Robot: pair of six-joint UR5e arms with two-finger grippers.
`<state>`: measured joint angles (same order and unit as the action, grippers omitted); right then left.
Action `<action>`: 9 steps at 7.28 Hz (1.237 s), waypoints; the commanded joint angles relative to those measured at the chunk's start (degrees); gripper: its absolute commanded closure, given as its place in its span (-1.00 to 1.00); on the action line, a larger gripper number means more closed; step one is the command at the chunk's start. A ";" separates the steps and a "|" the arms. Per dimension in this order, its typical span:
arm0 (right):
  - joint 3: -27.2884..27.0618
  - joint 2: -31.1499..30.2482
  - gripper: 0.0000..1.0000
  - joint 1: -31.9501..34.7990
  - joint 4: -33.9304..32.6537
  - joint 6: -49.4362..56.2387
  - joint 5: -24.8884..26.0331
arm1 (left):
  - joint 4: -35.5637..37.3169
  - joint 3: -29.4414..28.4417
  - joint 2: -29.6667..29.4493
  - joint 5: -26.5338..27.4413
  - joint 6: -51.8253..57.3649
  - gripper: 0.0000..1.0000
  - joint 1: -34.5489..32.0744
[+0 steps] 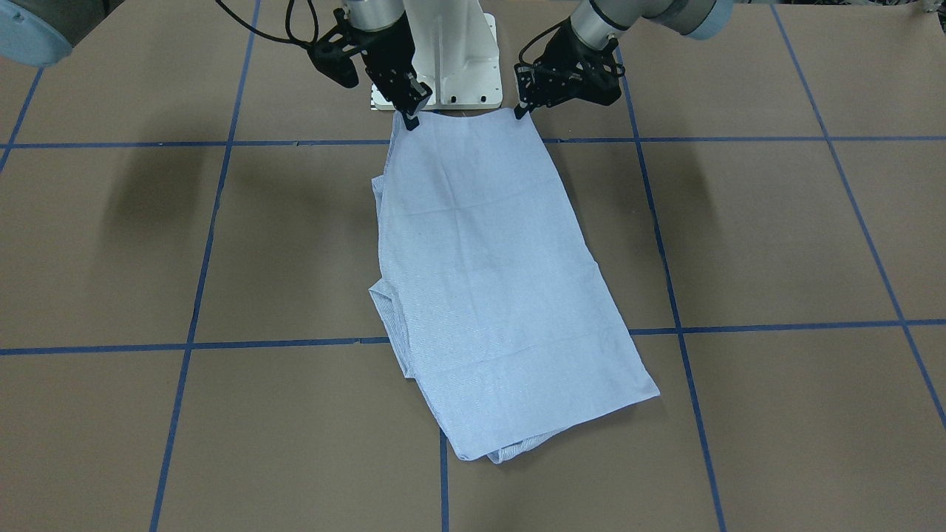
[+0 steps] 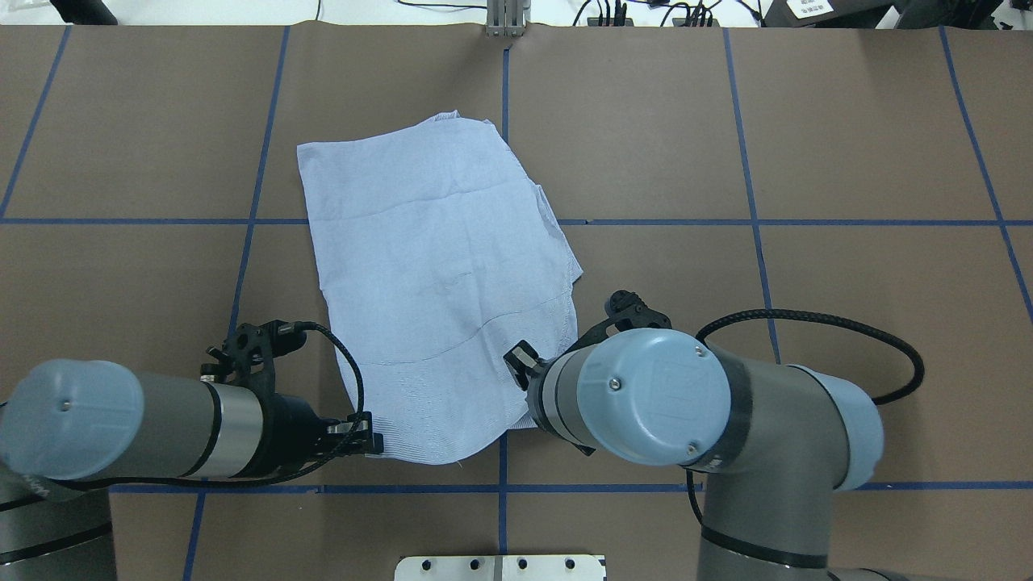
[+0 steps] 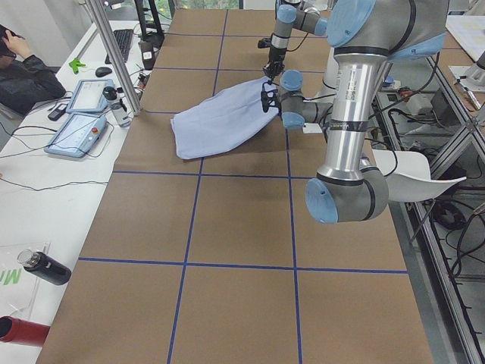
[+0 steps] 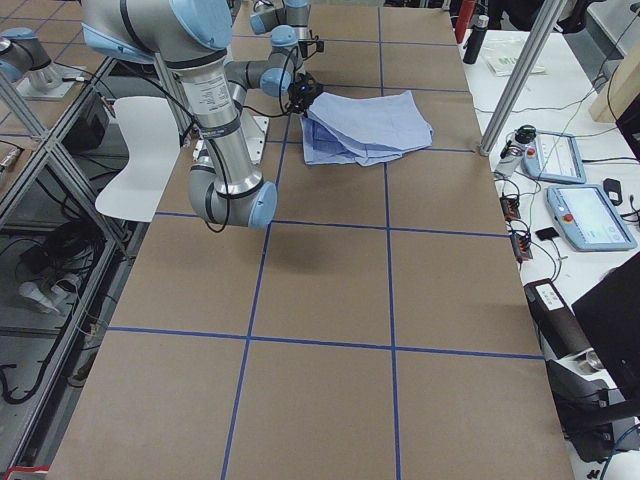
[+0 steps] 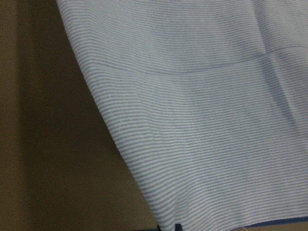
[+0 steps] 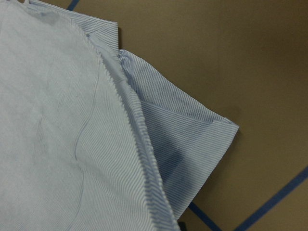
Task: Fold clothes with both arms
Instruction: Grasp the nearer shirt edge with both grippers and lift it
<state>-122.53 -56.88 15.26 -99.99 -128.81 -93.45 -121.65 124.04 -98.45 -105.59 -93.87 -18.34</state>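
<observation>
The light blue striped shirt [image 1: 488,281] lies folded into a long panel across the middle of the table, and also shows in the overhead view [image 2: 436,266]. Its [image 3: 220,121] edge nearest the robot is raised off the table between the two grippers. My left gripper [image 1: 522,112] is shut on one near corner [image 2: 373,442]. My right gripper [image 1: 410,118] is shut on the other near corner; in the overhead view my right arm hides that corner. The left wrist view is mostly filled with striped cloth [image 5: 202,120]. In the right wrist view, folded layers [image 6: 62,144] hang over a sleeve cuff [image 6: 211,130].
The brown table [image 1: 739,236] carries a grid of blue tape lines. The white pedestal base [image 1: 451,59] stands just behind the grippers. A side desk holds control tablets [image 3: 79,125], a bottle [image 3: 45,267] and cables, and a person [image 3: 23,72] sits there.
</observation>
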 commanded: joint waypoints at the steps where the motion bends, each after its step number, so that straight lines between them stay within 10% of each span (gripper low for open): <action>1: -4.83 -0.17 1.00 -1.63 -5.48 -0.74 0.54 | 7.87 7.42 -0.24 -4.16 -1.84 1.00 0.15; 4: 5.61 0.45 1.00 -2.68 1.69 -0.13 3.96 | 8.71 2.36 -0.69 -2.70 -1.40 1.00 0.50; 9: 4.67 3.51 1.00 3.53 2.17 6.10 3.89 | 20.50 2.62 -8.29 -8.84 8.05 1.00 -13.08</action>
<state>-117.92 -55.09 16.29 -97.85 -124.83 -89.34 -108.00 127.14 -102.09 -112.30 -90.61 -26.20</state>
